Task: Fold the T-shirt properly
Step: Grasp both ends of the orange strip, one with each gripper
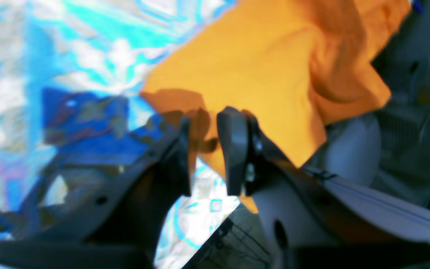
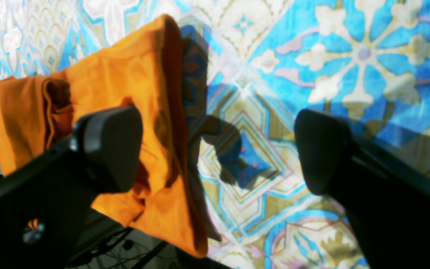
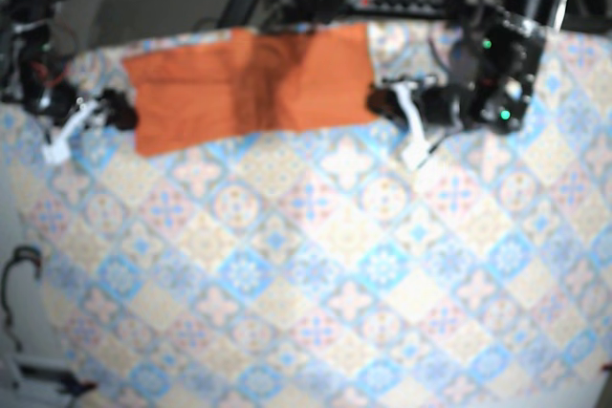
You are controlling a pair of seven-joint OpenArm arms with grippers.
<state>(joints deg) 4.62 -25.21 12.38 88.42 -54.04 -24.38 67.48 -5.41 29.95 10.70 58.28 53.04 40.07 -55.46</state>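
Our left gripper (image 1: 207, 149) has its two fingers narrowly apart over a corner of the one orange shirt (image 1: 259, 74). Our right gripper (image 2: 215, 149) gapes wide, holding nothing. The shirt lies as a flat band along the far edge of the patterned tablecloth (image 3: 316, 274), one gripper at each end.

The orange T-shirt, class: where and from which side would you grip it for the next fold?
Probably its short ends. The T-shirt lies as a long flat band, with each end edge exposed: left gripper in sideways from one end, right gripper from the other.
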